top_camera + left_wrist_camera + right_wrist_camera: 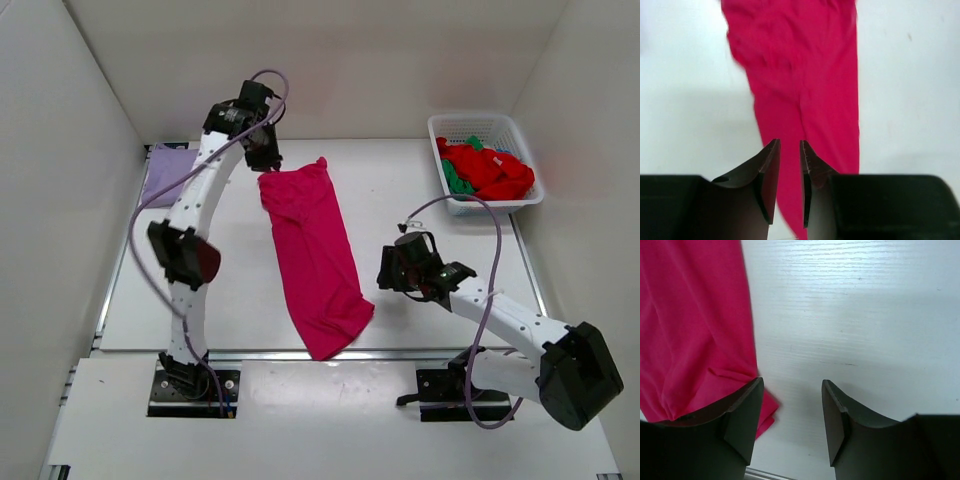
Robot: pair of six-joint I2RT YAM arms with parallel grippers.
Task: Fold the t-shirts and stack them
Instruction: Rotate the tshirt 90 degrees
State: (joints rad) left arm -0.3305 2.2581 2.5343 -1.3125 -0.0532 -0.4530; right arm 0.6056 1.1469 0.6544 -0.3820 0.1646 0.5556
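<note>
bolted at the near edge, the left arm's base (pixel 190 392) and the right arm's base (pixel 462 388) sit closest, on a white table (pixel 250 310). at the far left a pale lavender t-shirt (pixel 168 172) lies by the side wall (pixel 60 200), partly hidden behind the left arm (pixel 200 205), which stretches toward the far side. the left gripper (pixel 790 145) hangs over the far end of the magenta-pink t-shirt (pixel 315 255). its fingers (pixel 769 170) stand a narrow gap apart with nothing clamped, and pink cloth shows through the gap below them. that shirt lies as a long narrow strip down the middle of the table, from the far middle toward the near edge, slanting slightly right, its near end rumpled. just right of that near end the right gripper (pixel 792 385) sits low over the table. its fingers (pixel 745 415) are partly open with bare tabletop between them, one finger over the shirt's edge; whether it touches the cloth i cannot tell. at the far right a white lattice basket (pixel 480 118) holds bunched red t-shirts (pixel 490 170) and a green t-shirt (pixel 452 180).
</note>
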